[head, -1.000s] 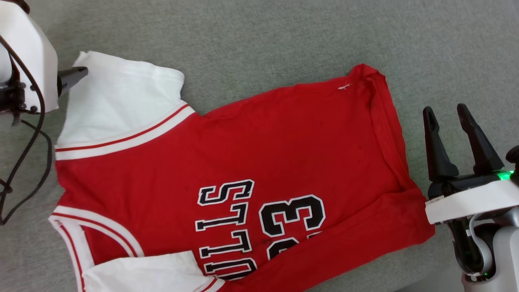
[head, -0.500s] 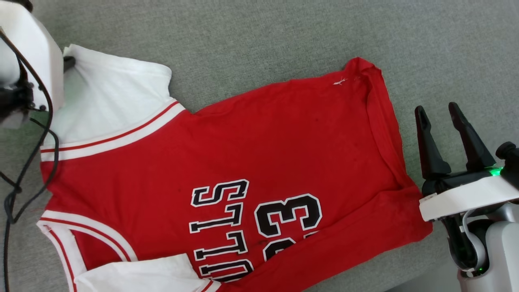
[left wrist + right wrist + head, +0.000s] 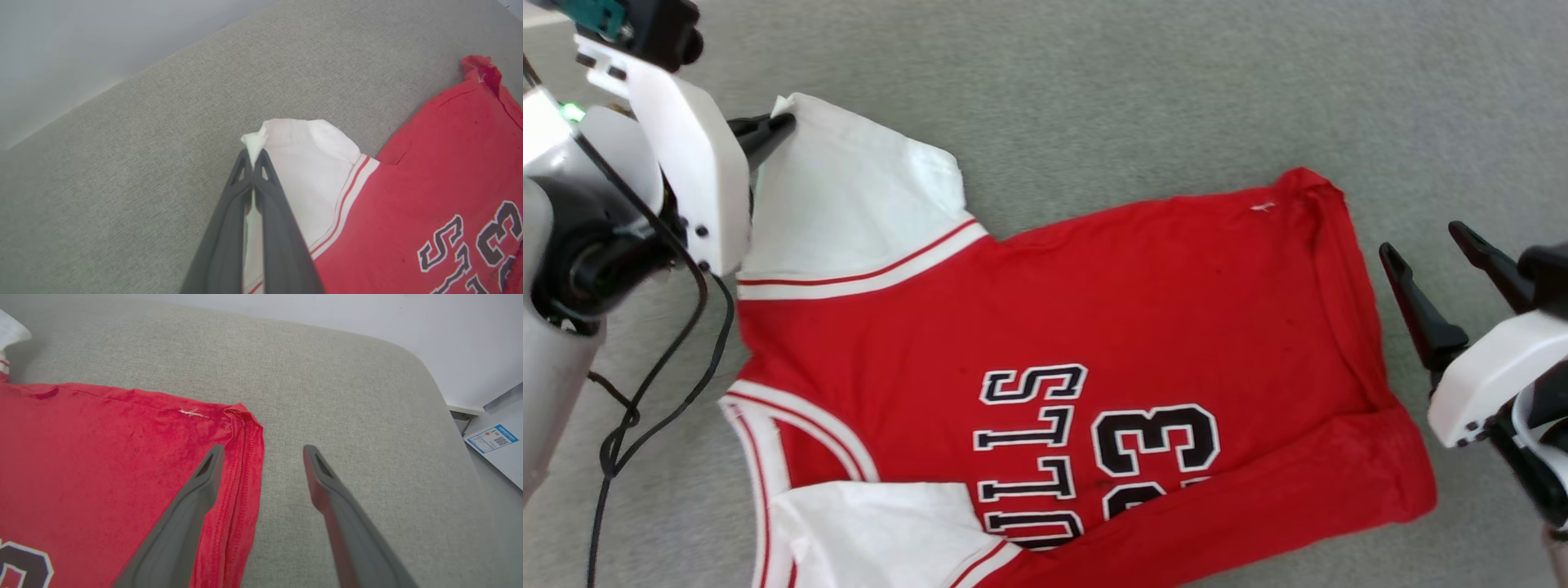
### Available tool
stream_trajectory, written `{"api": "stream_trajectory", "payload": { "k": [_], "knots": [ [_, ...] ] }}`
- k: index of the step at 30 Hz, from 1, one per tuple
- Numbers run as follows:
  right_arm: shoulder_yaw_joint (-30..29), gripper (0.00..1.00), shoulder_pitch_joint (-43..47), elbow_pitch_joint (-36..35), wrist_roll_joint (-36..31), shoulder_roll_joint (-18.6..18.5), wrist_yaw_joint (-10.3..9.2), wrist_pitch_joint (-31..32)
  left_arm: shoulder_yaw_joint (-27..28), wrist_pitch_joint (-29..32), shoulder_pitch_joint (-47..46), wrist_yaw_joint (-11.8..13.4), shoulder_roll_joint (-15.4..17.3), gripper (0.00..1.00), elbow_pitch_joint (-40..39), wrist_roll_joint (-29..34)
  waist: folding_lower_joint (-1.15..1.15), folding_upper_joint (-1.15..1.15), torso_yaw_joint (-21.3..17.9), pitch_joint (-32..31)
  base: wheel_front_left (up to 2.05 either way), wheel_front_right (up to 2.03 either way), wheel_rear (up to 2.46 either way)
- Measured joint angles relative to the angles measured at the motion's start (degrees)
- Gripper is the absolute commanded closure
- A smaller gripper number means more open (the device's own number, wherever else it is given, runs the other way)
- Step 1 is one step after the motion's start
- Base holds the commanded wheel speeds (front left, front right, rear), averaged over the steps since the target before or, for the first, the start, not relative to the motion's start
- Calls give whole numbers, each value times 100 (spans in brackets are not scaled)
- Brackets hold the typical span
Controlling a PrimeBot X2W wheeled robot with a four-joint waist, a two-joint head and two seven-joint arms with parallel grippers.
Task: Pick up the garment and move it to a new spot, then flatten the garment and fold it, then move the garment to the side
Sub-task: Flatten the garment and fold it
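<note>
On the grey woven cushion [image 3: 1094, 82], my left gripper [image 3: 254, 157] pinches the garment [image 3: 1135, 310] by its white sleeve corner [image 3: 255, 141]; my right gripper [image 3: 1419, 238] gapes, empty, by the stitched hem [image 3: 241, 477].

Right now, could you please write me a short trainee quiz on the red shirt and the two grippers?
1. True or false: the left gripper is shut on a sleeve corner of the red jersey-style shirt with white short sleeves.
2. The right gripper is: A) open, B) shut on the hem, C) shut on nothing.
3. Fill in: the woven fabric surface under the shirt is ___.
Key: 1 true; 2 A; 3 grey.
</note>
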Motion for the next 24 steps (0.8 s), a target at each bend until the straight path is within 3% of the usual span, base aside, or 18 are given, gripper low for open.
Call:
{"api": "stream_trajectory", "payload": {
  "k": [7, 13, 19, 24],
  "knots": [
    [189, 0, -519, -42, 402, -948, 0, 1896, -154, -421, 511, -25, 176, 100, -1170, 224, 0, 0, 556, -158, 0, 0, 0],
    [328, 0, -1032, 137, 655, -1305, 1, 3174, -212, -634, 846, -19, 316, 100, -1956, 337, 0, 0, 1005, -82, 0, 0, 0],
    [519, 0, -1523, 534, 572, -1525, 1, 3902, -264, -780, 985, 26, 296, 100, -2459, 447, 0, 0, 1341, 136, 0, 0, 0],
    [717, 0, -1725, 868, 511, -1633, 0, 4116, -388, -850, 1018, 26, 227, 100, -2691, 543, 0, 0, 1560, 345, 0, 0, 0]
  ]
}}
